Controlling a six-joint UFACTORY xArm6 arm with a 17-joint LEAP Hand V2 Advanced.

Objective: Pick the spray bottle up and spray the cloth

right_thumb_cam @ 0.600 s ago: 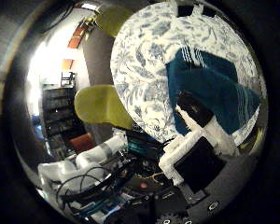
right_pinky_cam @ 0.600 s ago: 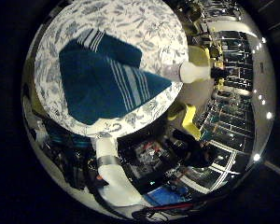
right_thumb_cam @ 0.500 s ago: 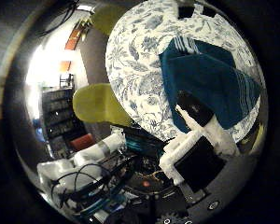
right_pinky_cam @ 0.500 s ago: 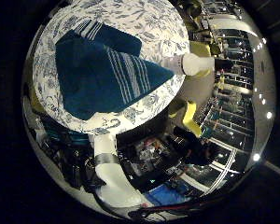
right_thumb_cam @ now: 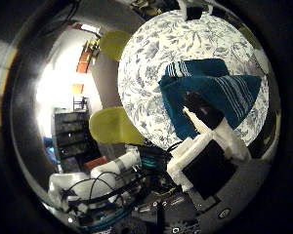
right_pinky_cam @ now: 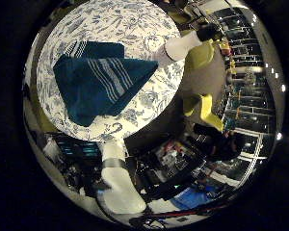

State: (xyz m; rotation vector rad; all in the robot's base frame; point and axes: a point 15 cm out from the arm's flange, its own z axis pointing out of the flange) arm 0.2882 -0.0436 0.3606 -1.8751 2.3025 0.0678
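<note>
A teal cloth with white stripes (right_pinky_cam: 94,82) lies flat on a round table covered with a blue-and-white floral tablecloth (right_pinky_cam: 135,24). The right little finger side palm view looks down on it from well above. The right thumb side palm view shows the same cloth (right_thumb_cam: 210,88) on the tablecloth (right_thumb_cam: 161,49). My hand's white fingers (right_pinky_cam: 186,44) spread out past the table's edge, and a black-tipped finger (right_thumb_cam: 201,112) reaches over the cloth. The fingers look relaxed with nothing between them. I see the white spray bottle at the table's right edge in the right little finger side palm view.
Yellow-green chairs (right_thumb_cam: 117,125) (right_thumb_cam: 114,44) stand beside the table, with another chair (right_pinky_cam: 204,108) on its far side. Dark shelving (right_thumb_cam: 68,132) stands by a bright wall. The arm's base and equipment (right_pinky_cam: 173,159) lie below the hand.
Both views have shifted and the table and cloth look smaller: the hand has moved up and away from the table. The cloth itself lies as before.
</note>
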